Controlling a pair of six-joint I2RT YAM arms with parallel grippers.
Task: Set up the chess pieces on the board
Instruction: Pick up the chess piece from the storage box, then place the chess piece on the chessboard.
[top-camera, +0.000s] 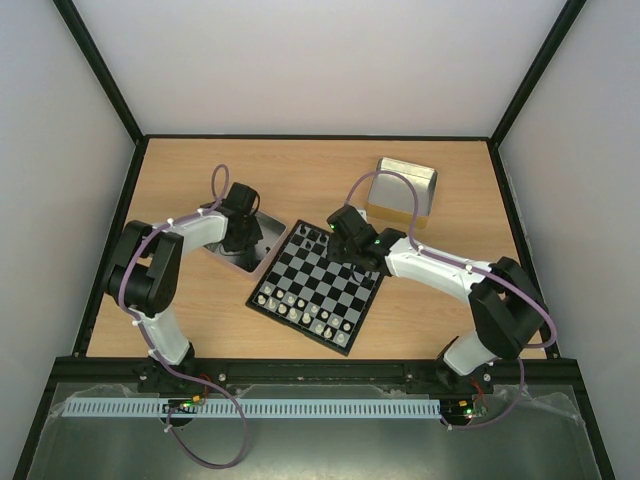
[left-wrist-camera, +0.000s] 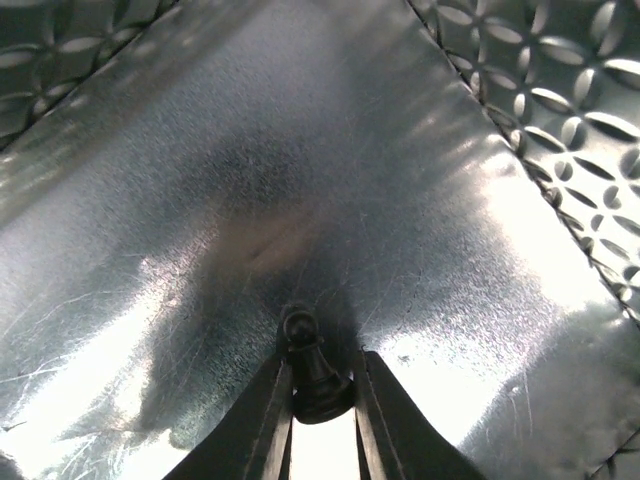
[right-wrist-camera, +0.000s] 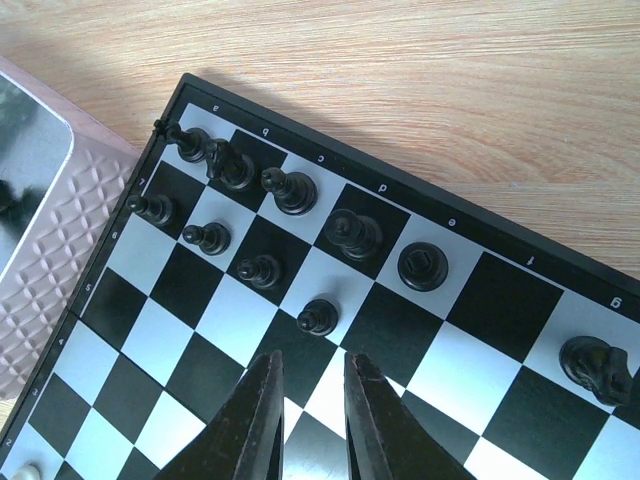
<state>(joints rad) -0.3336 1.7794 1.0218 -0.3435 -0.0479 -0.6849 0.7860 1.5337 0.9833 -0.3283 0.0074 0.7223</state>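
The board (top-camera: 340, 280) lies mid-table, with several black chess pieces (top-camera: 318, 236) along its far edge. In the right wrist view the board (right-wrist-camera: 470, 340) carries back-row black pieces (right-wrist-camera: 292, 190) and a diagonal row of black pawns; the nearest pawn (right-wrist-camera: 318, 316) stands just ahead of my right gripper (right-wrist-camera: 312, 365). That gripper is open, empty and above the squares. My left gripper (left-wrist-camera: 320, 390) is inside the shiny metal tray (left-wrist-camera: 300, 150), shut on a black pawn (left-wrist-camera: 312, 365) whose head points forward. In the top view the left gripper (top-camera: 240, 238) is over that tray.
Pale pieces (top-camera: 300, 305) stand along the board's near rows. The metal tray (top-camera: 232, 258) touches the board's left corner and shows at the left of the right wrist view (right-wrist-camera: 40, 230). A gold tin (top-camera: 403, 192) sits behind the right arm.
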